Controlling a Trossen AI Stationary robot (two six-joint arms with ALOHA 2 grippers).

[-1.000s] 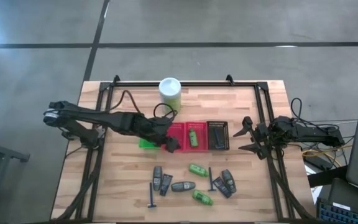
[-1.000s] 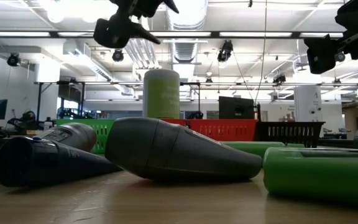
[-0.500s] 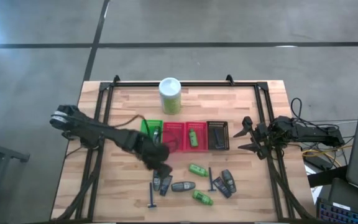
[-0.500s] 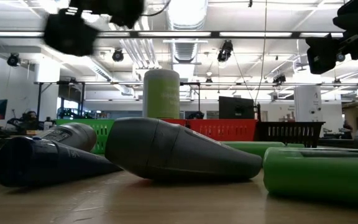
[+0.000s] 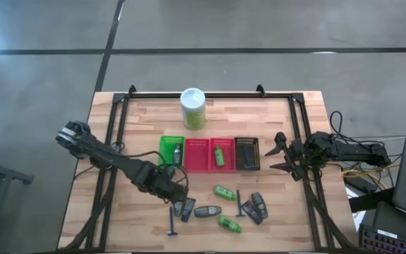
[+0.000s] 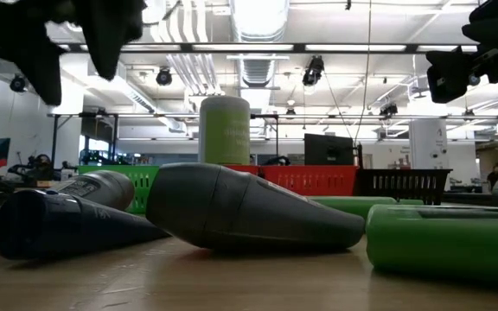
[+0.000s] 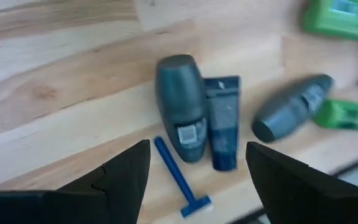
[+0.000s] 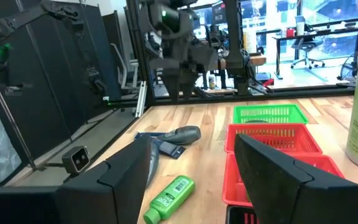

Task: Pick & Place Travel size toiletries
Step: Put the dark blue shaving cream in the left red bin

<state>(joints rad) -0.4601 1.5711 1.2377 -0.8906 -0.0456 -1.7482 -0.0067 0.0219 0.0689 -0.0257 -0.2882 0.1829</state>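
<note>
- Dark grey oval bottle and a dark flat packet lie side by side, touching, on the wooden table, straight ahead of the left gripper; its two fingers are spread wide apart and hold nothing
- a thin blue T-shaped stick lies just beside that bottle, on the side nearer the left gripper; a second grey bottle lies a little off from the packet, with a green bottle touching its far end
- seen from above, the loose toiletries sit in a cluster at the near half of the table: another green bottle towards the baskets, one more closest to the front edge, a second blue stick upright between them and a bunched grey bottle and dark flat packet to the right
- four mesh baskets stand in a row mid-table: the green basket has a small dark item in it, the right one of the two red baskets has a green bottle in it, the black basket I cannot see into
- a tall white-and-green canister stands behind the baskets
- the right gripper waits at the table's right rail, well apart from the toiletries, fingers splayed and bare
</note>
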